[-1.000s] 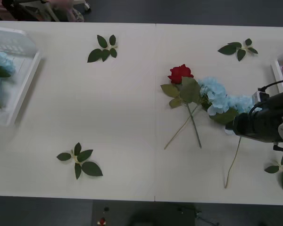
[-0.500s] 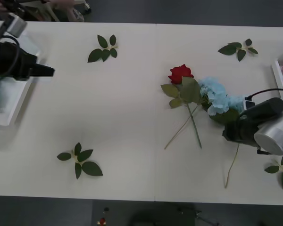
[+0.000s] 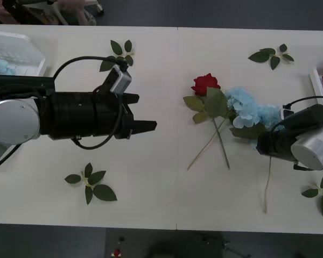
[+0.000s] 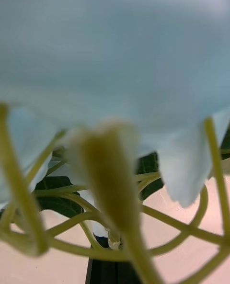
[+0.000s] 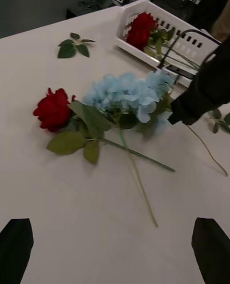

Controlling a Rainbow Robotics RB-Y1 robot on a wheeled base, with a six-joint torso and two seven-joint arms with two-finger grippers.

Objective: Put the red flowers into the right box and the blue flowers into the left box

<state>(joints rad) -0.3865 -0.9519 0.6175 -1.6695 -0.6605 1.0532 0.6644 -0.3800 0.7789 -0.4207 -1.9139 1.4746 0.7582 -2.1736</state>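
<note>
Front view: left box [image 3: 21, 51] at the table's [image 3: 167, 193] far left edge, pale blue blooms lying inside; right box [image 3: 318, 86] at the far right edge, a red bloom showing in it. One red flower [image 3: 205, 84] lies mid-table, its leaves touching the blue flowers [image 3: 250, 113], whose stems cross below. Left gripper [image 3: 142, 119] reaches level across the table toward the flowers, well apart from them, black fingers spread and empty. Right gripper [image 3: 261, 144] is at the base of the blue cluster; its fingers are shut. Loose leaf sprigs [image 3: 91, 184] lie scattered. Right wrist view: blue petals [image 4: 115, 49] and green stalklets sit pressed right against the lens. Left wrist view: fingers [image 5: 17, 245] parted at both corners, nothing between; red flower [image 5: 53, 109] beside blue flowers [image 5: 127, 92]; the right arm [image 5: 206, 85] meets that cluster; right box [image 5: 167, 30] holds red roses.
</note>
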